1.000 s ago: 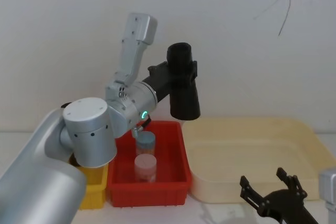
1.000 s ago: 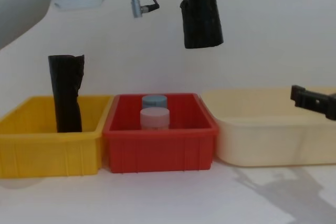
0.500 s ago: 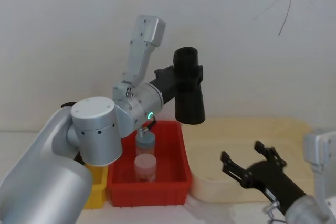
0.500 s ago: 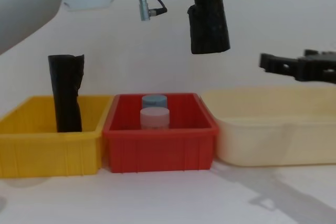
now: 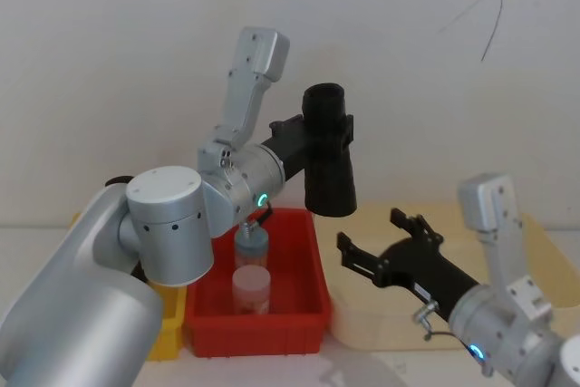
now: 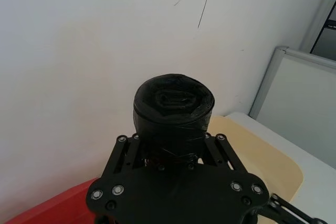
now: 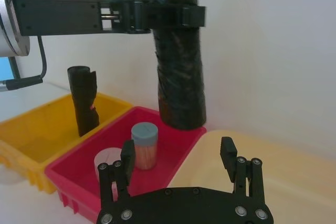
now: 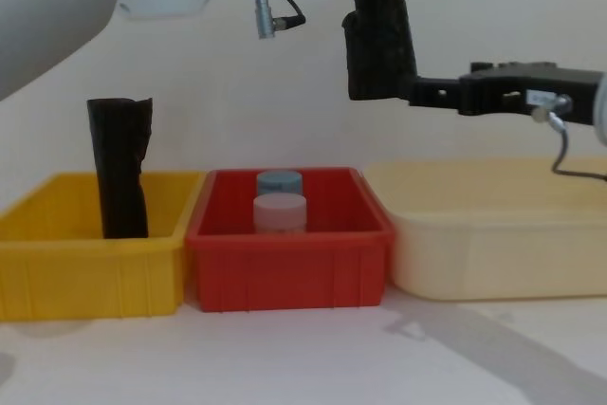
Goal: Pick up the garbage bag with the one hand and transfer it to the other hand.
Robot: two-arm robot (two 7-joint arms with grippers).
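Note:
The garbage bag [image 5: 328, 156], a wrinkled black roll, hangs upright in the air above the red bin's right side. My left gripper [image 5: 331, 129] is shut on its upper part, and the left wrist view shows the garbage bag [image 6: 173, 106] end-on between the fingers. My right gripper [image 5: 370, 231] is open, low and to the right of the roll, with its fingertips pointing at the roll's lower end. In the right wrist view the garbage bag [image 7: 177, 66] stands just ahead of the right gripper [image 7: 177, 150]. From the chest view the right gripper [image 8: 422, 92] reaches the roll's lower right edge [image 8: 377, 40].
Below the bag a red bin [image 5: 313, 292] holds two lidded jars [image 5: 251, 287]. A yellow bin [image 8: 57, 263] on the left holds a taller black roll [image 8: 120, 168]. A cream tray [image 8: 493, 234] sits on the right. A white wall stands close behind.
My right gripper has risen from low at the right and moved left, up to the bag's lower end. The left gripper with the bag has barely shifted.

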